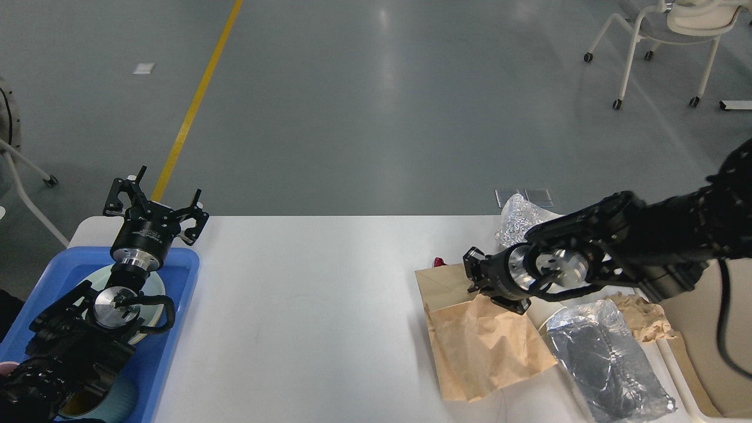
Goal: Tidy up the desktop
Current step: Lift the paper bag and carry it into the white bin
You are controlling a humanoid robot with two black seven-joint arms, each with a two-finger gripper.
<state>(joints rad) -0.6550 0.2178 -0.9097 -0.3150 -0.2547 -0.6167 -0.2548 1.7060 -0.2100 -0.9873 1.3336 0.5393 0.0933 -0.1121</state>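
The desktop [305, 305] is a wide white tabletop. My right gripper [479, 282] reaches in from the right and is shut on the top edge of a creased brown paper bag [487, 346], which hangs from it onto the table. A silver foil pouch [605, 352] lies just right of the bag. Crumpled foil [517, 214] shows behind my right arm. A red foil wrapper [437, 262] is almost hidden behind the bag. My left gripper [155, 202] is open and empty above the far end of the blue tray [179, 329].
The blue tray at the left holds a pale plate [154, 288] and a teal cup [120, 402]. Crumpled brown paper [640, 314] and a cream bin [705, 329] sit at the right edge. A wheeled chair [664, 35] stands on the floor far right.
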